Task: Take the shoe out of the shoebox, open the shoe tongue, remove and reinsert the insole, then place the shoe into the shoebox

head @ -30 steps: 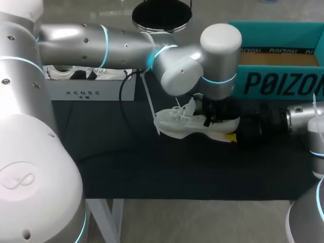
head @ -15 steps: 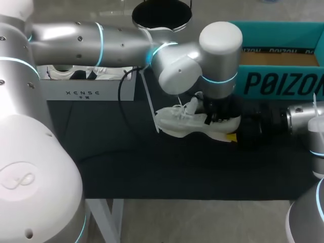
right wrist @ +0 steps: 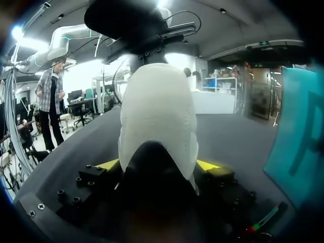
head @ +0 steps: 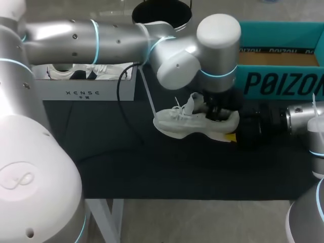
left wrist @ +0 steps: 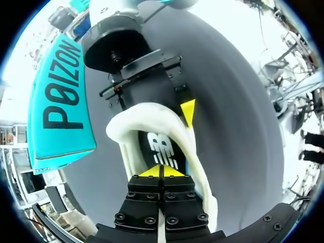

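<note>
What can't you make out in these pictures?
- Left wrist view: whether the left tool, shut over the insole, pinches it; its tips cover the contact.
- Head view: that tool's tips, hidden under its own arm.
- Right wrist view: the shoe's toe, behind the heel held in the right tool.
- Head view: most of the shoebox's inside, behind its front wall.

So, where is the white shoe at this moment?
In the head view the white shoe lies on the dark table, right of middle, before the teal shoebox, its heel in the right claw.
</note>
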Tool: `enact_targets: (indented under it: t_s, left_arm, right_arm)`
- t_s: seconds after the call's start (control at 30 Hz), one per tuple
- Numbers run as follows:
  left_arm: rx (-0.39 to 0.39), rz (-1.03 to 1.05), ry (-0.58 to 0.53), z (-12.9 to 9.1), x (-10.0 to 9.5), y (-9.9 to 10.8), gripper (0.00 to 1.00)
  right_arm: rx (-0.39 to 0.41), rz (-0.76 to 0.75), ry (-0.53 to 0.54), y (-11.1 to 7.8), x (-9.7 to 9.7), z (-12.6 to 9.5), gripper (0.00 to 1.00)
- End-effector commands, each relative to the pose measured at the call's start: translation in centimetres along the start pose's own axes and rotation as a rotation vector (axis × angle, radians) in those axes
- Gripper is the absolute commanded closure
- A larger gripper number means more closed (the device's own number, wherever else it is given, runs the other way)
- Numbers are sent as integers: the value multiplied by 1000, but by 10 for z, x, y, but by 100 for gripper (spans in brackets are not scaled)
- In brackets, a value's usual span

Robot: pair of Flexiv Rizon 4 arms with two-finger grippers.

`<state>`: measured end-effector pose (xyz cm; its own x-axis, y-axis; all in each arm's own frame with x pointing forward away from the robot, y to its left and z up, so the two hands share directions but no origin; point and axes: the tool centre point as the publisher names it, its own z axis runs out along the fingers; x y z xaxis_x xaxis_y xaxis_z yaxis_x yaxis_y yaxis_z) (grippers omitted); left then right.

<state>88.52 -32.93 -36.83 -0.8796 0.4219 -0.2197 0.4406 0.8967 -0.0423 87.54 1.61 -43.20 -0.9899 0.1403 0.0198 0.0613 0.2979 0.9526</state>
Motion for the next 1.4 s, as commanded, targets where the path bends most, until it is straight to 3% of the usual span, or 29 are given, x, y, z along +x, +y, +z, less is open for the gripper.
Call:
enact_targets:
  t_s: [0.03,0.53,0.97,1.4]
  left_arm:
    - [1,-1,-15,-11,0,5,100]
    - [23,-18,-27,-32,-9,15,100]
    - [67,-19,169,-7,17,8,100]
    - [72,-9,248,4,27,5,100]
  right_arm:
    - [2,0,-1,-3,-1,4,100]
    - [2,0,-1,-3,-1,4,100]
    - [2,0,-1,-3,-1,4,100]
    - [2,0,-1,-3,-1,4,100]
